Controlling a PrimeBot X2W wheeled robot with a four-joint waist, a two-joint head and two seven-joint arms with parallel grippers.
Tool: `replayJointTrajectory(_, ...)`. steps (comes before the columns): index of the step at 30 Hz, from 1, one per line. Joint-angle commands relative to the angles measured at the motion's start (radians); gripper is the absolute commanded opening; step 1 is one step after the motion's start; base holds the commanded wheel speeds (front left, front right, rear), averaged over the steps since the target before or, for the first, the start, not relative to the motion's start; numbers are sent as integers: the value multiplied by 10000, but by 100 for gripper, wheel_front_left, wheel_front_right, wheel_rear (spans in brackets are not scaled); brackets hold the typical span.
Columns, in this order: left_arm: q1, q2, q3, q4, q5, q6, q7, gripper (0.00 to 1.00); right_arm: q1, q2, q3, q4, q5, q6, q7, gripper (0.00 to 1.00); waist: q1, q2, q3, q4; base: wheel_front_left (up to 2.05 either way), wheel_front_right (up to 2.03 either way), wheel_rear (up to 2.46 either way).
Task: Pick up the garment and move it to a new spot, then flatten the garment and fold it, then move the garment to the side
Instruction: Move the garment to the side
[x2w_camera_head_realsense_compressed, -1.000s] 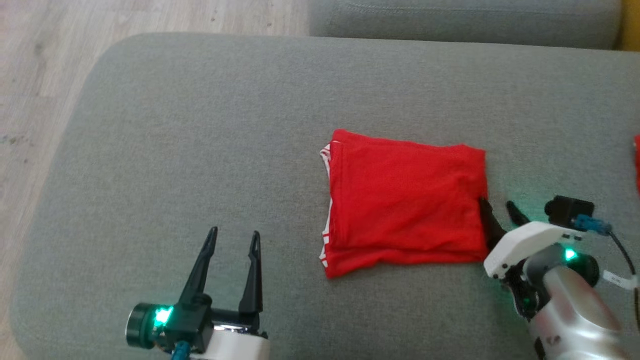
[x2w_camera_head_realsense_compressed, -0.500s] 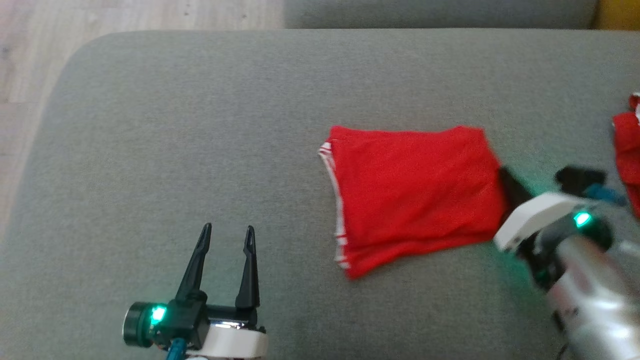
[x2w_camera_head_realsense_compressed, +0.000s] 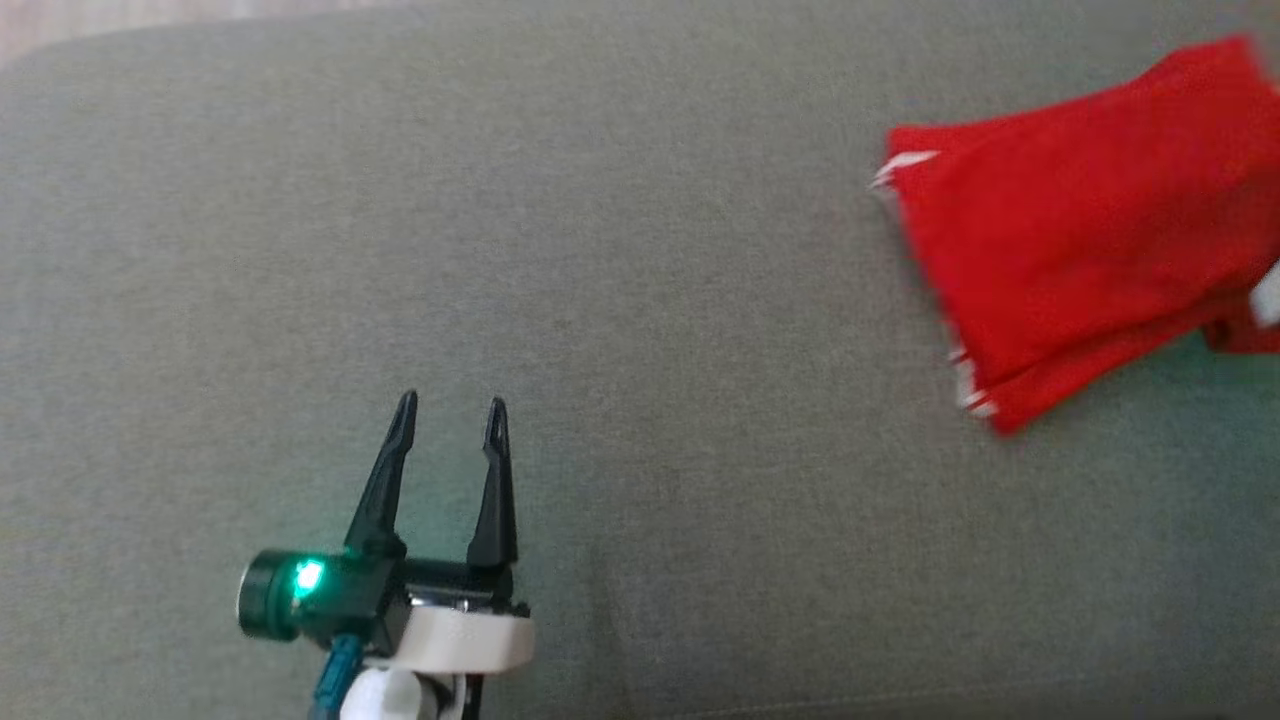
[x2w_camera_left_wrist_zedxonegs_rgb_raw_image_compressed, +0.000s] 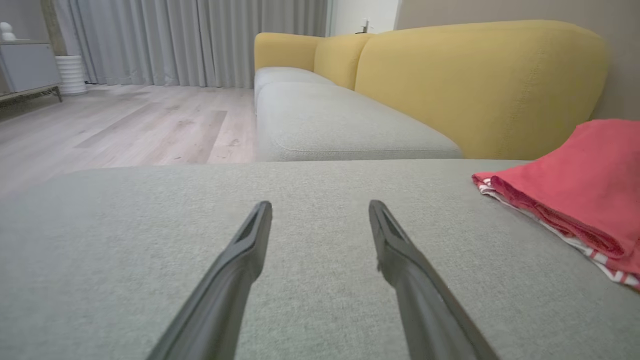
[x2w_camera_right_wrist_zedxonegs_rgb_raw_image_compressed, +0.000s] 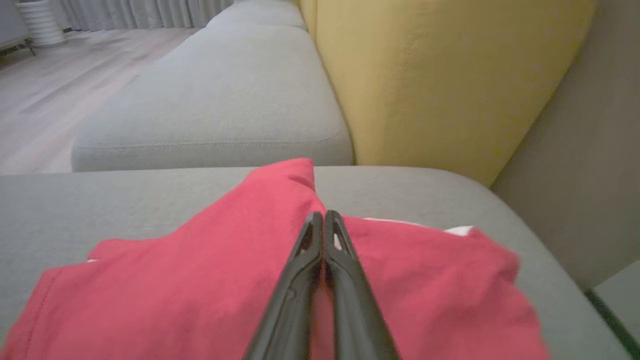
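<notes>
The garment (x2w_camera_head_realsense_compressed: 1080, 220) is a folded red piece with white trim, lying on the grey couch cushion (x2w_camera_head_realsense_compressed: 600, 250) at the upper right of the head view, partly cut off by the picture's edge. In the left wrist view the garment (x2w_camera_left_wrist_zedxonegs_rgb_raw_image_compressed: 575, 195) lies to the right of my left gripper (x2w_camera_left_wrist_zedxonegs_rgb_raw_image_compressed: 320, 205), well apart from it. My left gripper (x2w_camera_head_realsense_compressed: 447, 405) stands open over bare cushion at the lower left, nothing between its fingers. In the right wrist view my right gripper (x2w_camera_right_wrist_zedxonegs_rgb_raw_image_compressed: 324, 216) is shut on a raised edge of the garment (x2w_camera_right_wrist_zedxonegs_rgb_raw_image_compressed: 200, 260).
A yellow backrest (x2w_camera_right_wrist_zedxonegs_rgb_raw_image_compressed: 440, 75) rises beyond the cushion on the right. A second grey seat cushion (x2w_camera_left_wrist_zedxonegs_rgb_raw_image_compressed: 340, 125) lies further back, with wooden floor (x2w_camera_left_wrist_zedxonegs_rgb_raw_image_compressed: 125, 125) to its left. More red cloth with white trim (x2w_camera_right_wrist_zedxonegs_rgb_raw_image_compressed: 450, 270) lies right of my right fingers.
My right gripper has shut on the garment's right edge and pulled it to the right across the cushion. The head camera has shifted too. My left gripper has stayed open.
</notes>
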Motion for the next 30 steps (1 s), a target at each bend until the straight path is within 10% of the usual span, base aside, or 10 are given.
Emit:
replayJointTrajectory(1,-371,-41,330,-306,194,-57,-51,100,-315,-537,-125,-279,-92,65,-77,0,-1,0,276,-210,0,0,0)
replayJointTrajectory(7,-667,-41,367,-330,334,-157,-51,100,-399,-1499,-857,-141,-538,65,63,0,-1,0,583,-263,0,0,0)
replayJointTrajectory(8,-701,-41,401,-339,321,-128,-51,100,-339,-1614,-859,-101,-754,65,131,46,-1,0,571,-254,0,0,0)
replayJointTrajectory(10,-700,-41,449,-299,201,-77,-51,100,-267,-1695,-1067,59,-1371,65,-47,100,-1,0,395,-242,0,0,0)
replayJointTrajectory(19,-12,-41,440,244,-682,420,-51,100,1706,1090,-1735,56,-3431,65,-1021,100,-1,0,-2042,66,0,0,0)
replayJointTrajectory(30,757,-41,393,411,-728,971,-51,100,5411,3743,-931,-2248,-2976,65,-1804,100,-1,0,-3810,558,0,0,0)
